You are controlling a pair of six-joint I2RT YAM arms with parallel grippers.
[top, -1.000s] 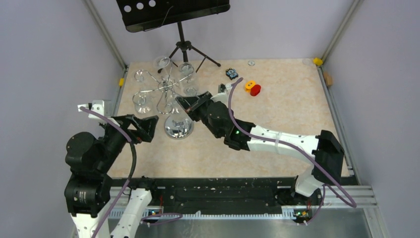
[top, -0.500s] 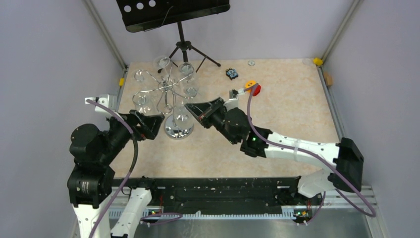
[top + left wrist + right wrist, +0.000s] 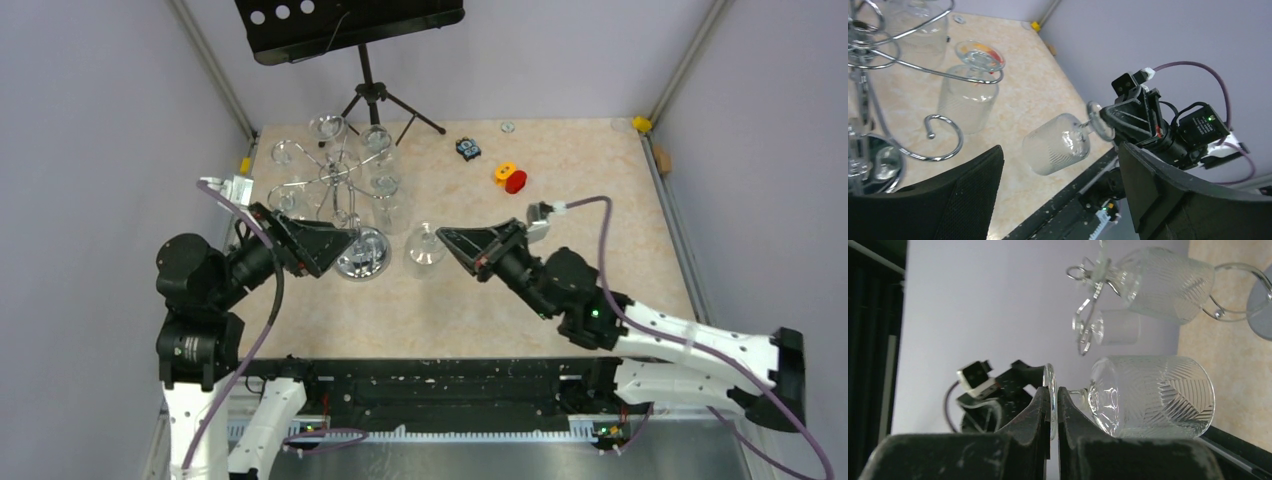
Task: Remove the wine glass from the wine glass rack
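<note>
The chrome wine glass rack (image 3: 335, 178) stands at the table's back left on its mirrored base (image 3: 362, 255), with several glasses still hanging on its loop arms. One ribbed wine glass (image 3: 424, 247) is off the rack, hanging upside down in the air to its right. My right gripper (image 3: 446, 240) is shut on the glass's foot. In the right wrist view the foot disc is pinched between the fingers of the right gripper (image 3: 1053, 395), and the bowl (image 3: 1153, 397) points away. My left gripper (image 3: 345, 240) is open and empty high above the table in front of the rack's arms, facing the glass (image 3: 1058, 145).
A black music stand (image 3: 350, 25) on a tripod (image 3: 375, 100) stands behind the rack. A red and orange piece (image 3: 512, 178) and a small dark object (image 3: 468, 149) lie toward the back. Walls enclose the table on the left, right and back.
My right arm has drawn back to the right, carrying the wine glass clear of the rack. My left gripper has moved right in front of the rack's arms, its jaws a little narrower.
</note>
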